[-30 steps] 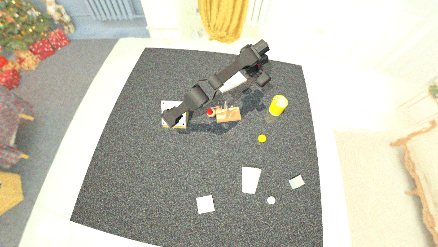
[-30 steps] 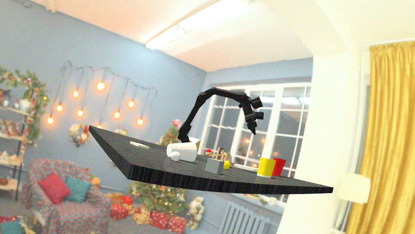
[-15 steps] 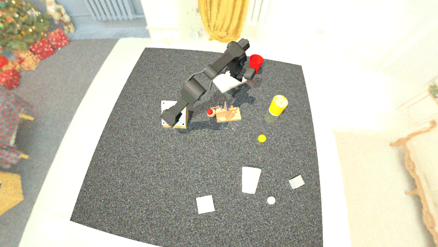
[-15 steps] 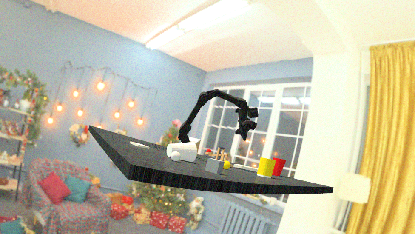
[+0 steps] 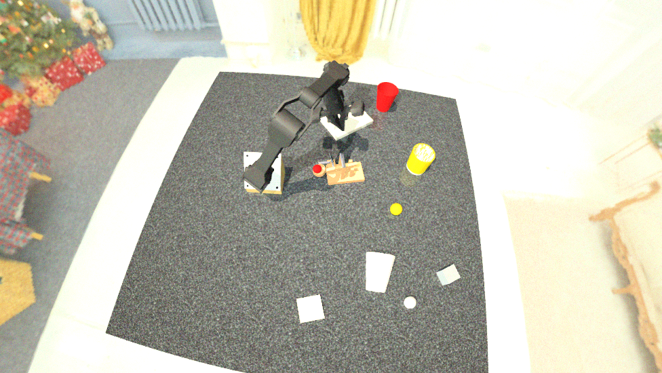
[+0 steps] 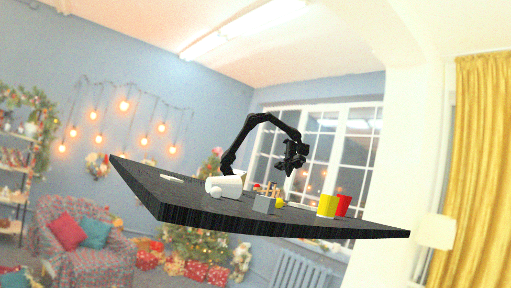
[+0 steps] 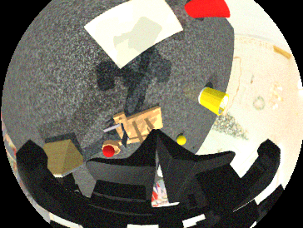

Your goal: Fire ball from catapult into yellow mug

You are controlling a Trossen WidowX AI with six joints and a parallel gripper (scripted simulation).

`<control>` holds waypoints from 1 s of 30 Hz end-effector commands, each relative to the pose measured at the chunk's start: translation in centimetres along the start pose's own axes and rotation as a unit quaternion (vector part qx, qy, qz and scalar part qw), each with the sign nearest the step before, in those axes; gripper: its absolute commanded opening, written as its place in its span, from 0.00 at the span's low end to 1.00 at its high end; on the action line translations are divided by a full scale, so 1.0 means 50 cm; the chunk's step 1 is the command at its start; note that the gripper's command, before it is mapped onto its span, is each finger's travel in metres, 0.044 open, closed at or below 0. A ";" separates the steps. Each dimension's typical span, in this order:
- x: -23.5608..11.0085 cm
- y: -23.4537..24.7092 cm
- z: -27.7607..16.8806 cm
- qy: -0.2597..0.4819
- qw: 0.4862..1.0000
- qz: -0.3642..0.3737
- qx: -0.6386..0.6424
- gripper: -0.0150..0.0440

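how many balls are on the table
3: a red ball in the catapult's cup, a yellow ball below the yellow mug, and a white ball near the front edge. None seems hidden.
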State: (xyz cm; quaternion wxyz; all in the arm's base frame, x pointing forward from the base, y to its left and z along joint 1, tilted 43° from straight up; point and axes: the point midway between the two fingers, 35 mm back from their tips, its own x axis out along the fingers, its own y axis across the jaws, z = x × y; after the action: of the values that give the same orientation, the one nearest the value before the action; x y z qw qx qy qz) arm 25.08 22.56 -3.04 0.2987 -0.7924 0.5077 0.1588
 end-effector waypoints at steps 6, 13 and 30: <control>0.009 0.081 -0.034 0.073 0.985 -0.008 -0.154 0.25; 0.011 0.128 -0.067 0.127 0.957 -0.012 -0.260 0.25; 0.007 0.181 -0.123 0.211 0.889 -0.015 -0.406 0.25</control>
State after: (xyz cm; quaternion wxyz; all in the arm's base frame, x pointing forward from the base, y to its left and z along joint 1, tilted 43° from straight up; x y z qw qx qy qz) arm 16.88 15.81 -1.45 -0.1453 -0.8666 0.4432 0.1773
